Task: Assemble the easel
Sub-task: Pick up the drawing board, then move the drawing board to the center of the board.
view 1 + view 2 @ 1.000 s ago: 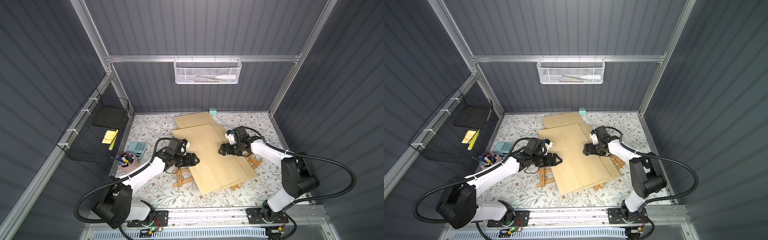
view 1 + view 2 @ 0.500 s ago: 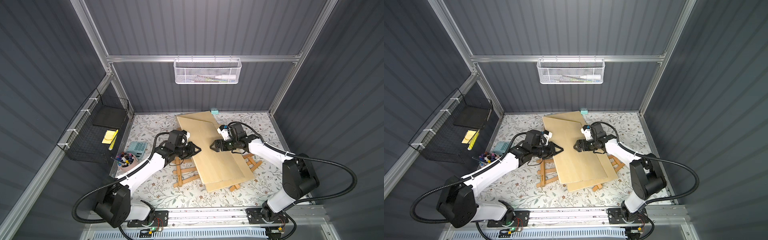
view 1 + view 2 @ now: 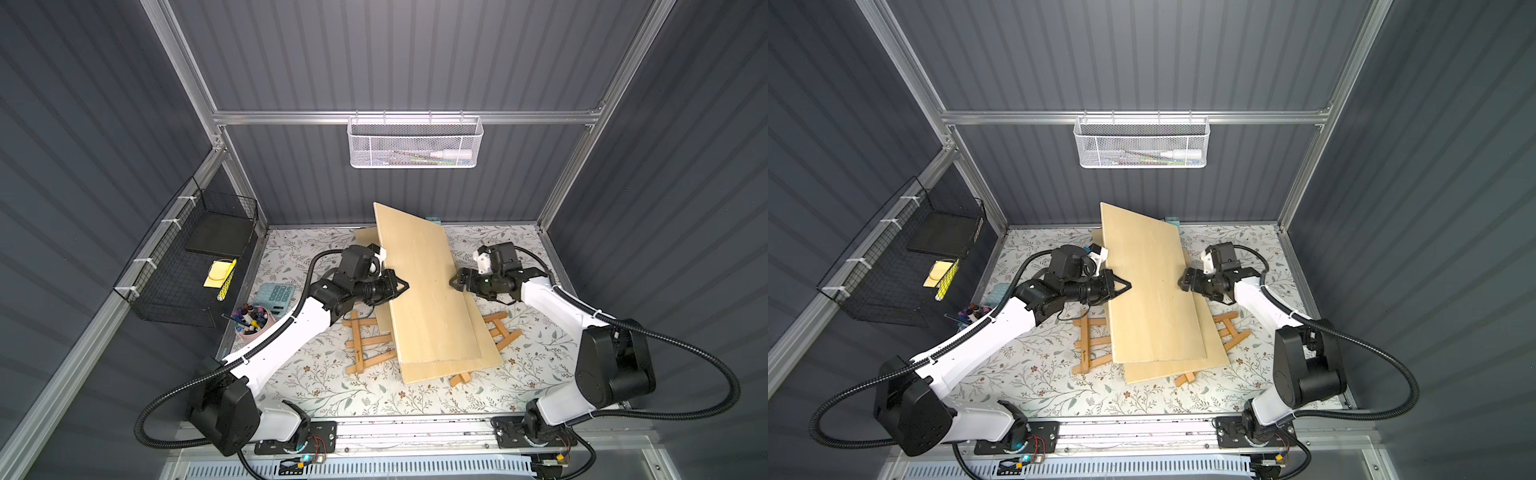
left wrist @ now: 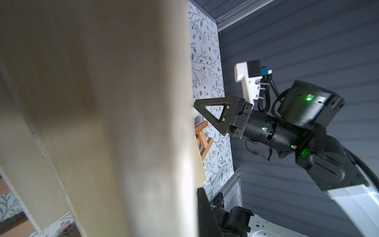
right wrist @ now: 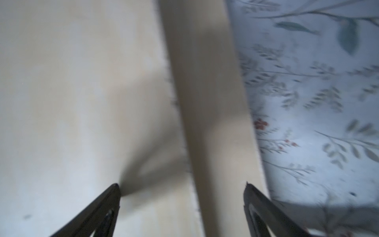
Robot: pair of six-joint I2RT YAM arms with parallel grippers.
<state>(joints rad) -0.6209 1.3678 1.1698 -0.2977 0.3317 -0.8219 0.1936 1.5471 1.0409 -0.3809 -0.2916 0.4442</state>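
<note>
Top view | cup (image 3: 254, 336) holds markers (image 3: 248, 317) | left jaws clamp tilted board (image 3: 419, 291) | right jaws wide open

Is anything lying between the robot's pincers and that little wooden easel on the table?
Yes. A pale plywood upper board and a matching lower board lie over the orange-brown wooden easel, hiding its middle. The left pincer is clamped on the upper board's edge; the right pincer stands open at the opposite edge.

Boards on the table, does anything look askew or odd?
Yes. The top board is tilted, far end raised, pinched by the left gripper; with the lower board it covers most of the easel frame lying flat.
</note>
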